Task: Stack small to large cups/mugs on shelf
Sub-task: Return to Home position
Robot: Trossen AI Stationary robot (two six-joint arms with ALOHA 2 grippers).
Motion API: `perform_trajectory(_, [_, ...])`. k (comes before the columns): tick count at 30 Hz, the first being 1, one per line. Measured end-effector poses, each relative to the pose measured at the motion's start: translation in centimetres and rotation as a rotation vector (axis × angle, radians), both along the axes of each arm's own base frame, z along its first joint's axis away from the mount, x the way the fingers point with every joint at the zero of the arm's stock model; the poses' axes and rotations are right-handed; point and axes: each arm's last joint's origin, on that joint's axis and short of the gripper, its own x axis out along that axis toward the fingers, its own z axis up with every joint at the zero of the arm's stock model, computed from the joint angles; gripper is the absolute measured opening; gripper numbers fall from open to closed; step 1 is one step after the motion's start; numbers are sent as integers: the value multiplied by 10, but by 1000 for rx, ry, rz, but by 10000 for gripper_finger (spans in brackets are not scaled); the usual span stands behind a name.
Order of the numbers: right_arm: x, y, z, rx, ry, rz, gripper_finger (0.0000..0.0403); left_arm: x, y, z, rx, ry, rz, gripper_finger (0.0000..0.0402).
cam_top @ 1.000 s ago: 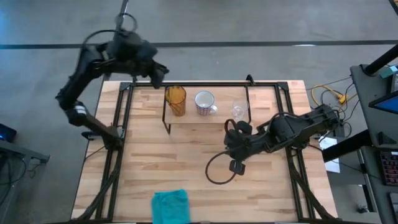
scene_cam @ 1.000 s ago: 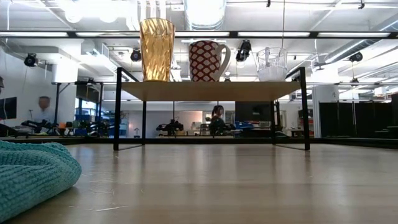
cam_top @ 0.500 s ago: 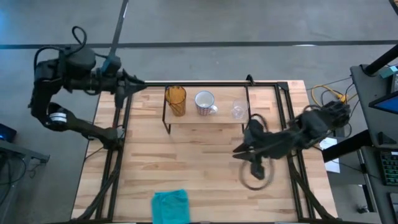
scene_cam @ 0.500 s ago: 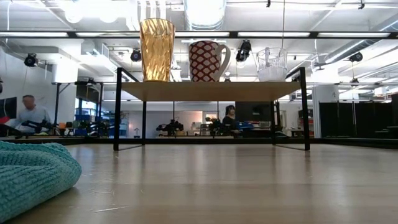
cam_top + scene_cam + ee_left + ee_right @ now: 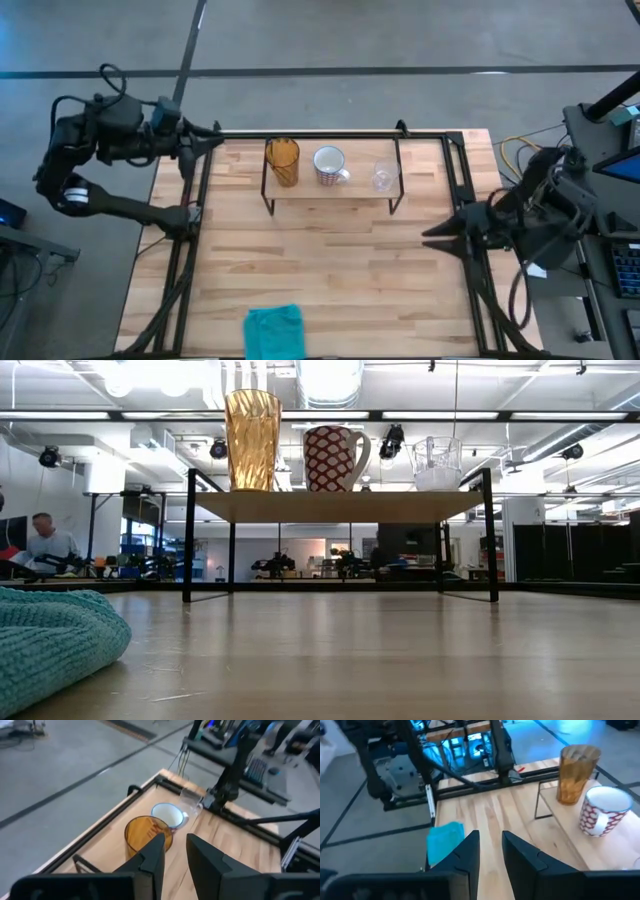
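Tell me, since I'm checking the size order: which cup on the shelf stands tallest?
The amber ribbed tumbler at one end of the shelf; it rises above the patterned white mug and the small clear glass.

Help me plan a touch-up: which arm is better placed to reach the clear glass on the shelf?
Likely right. The right gripper lies nearer the clear glass; from the left gripper, the tumbler and mug stand between.

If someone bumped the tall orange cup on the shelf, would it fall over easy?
Probably easier than its neighbours: the orange cup stands taller than the white mug and narrows toward its base. It looks thin and see-through, so it is likely light. It stands near one end of the shelf, so a sideways push might send it off.
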Motion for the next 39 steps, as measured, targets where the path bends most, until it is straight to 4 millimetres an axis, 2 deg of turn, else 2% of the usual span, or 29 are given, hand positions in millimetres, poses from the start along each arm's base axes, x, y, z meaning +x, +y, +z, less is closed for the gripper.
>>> perform_trajectory(7, [-3, 4, -40, 32, -23, 20, 77, -13, -2, -36, 15, -125, -11, 66])
perform_trajectory(11, [-6, 1, -56, 37, -97, 70, 77, -19, -7, -59, 10, -218, -137, 66])
perform_trajectory(17, [-16, -6, -73, 99, -271, 268, 77, -29, -12, -94, 11, -303, -278, 66])
perform_trajectory(24, [-31, -14, -98, 153, -516, 506, 77, -43, -16, -126, 19, -363, -330, 66])
perform_trajectory(32, [-42, -24, -150, 233, -445, 568, 77, -53, -18, -156, 15, -364, -354, 66])
perform_trajectory(39, [-52, -35, -187, 142, -704, 598, 77, -54, -20, -183, 20, -404, -407, 66])
